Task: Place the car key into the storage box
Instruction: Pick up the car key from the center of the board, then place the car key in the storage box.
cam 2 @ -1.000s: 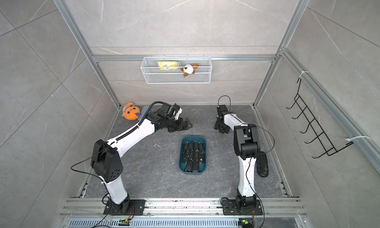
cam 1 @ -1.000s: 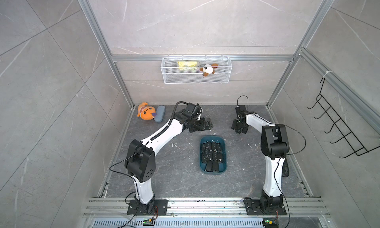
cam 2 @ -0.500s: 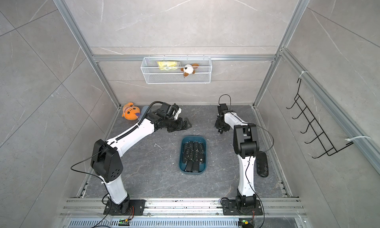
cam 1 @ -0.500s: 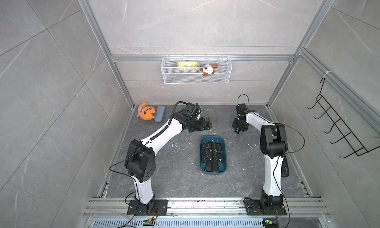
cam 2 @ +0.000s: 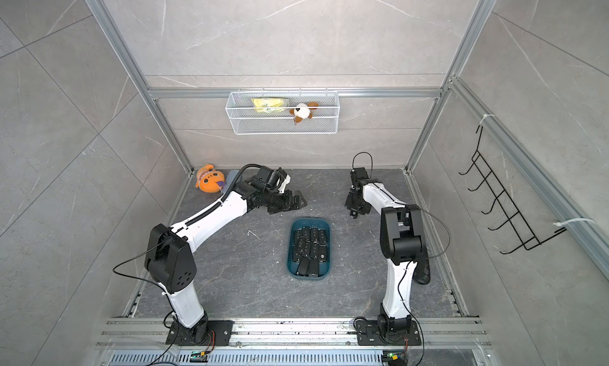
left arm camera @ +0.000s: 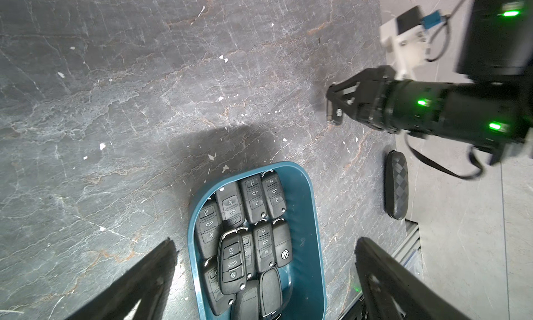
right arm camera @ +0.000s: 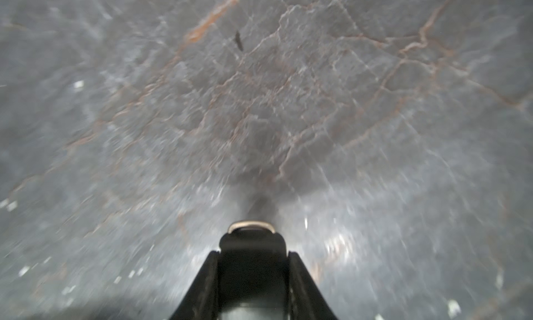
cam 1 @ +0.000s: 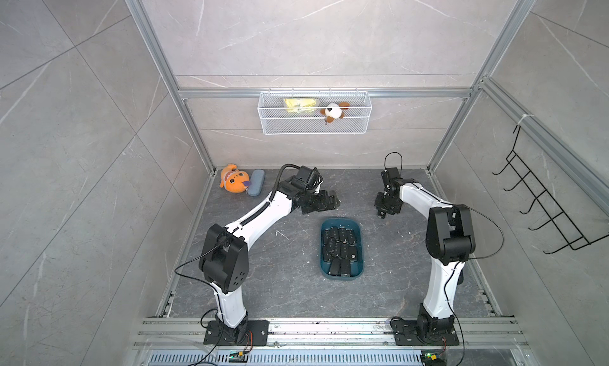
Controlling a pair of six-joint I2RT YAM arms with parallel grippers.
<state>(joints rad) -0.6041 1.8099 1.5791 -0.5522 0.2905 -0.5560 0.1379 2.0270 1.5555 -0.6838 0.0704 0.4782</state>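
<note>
In a top view we see what has changed. The right gripper (cam 1: 382,212), whose jaws stood partly apart a second ago, has now closed at the far right of the dark slate-patterned tabletop (cam 1: 283,291). Its white arm reaches forward from a raised elbow, with the wrist bent steeply down. The dark teal plastic storage box with rounded corners (cam 1: 341,220), already holding many black fobs, lies near it, toward the middle. The left gripper (cam 1: 329,201) hovers beyond the box's far end with its jaws spread wide and empty and its forearm stretched low.

From the left wrist view, we see the right gripper's tips pinching the black car key fob with a silver ring (left arm camera: 333,115). It is either just above the table or resting on it; we cannot tell which. The box lies apart from it.

From the right wrist view, the fob (right arm camera: 252,246) sits clamped between both fingers (right arm camera: 206,275), ring end outward. We judge the pick done, with the carry to the box still to come.
</note>
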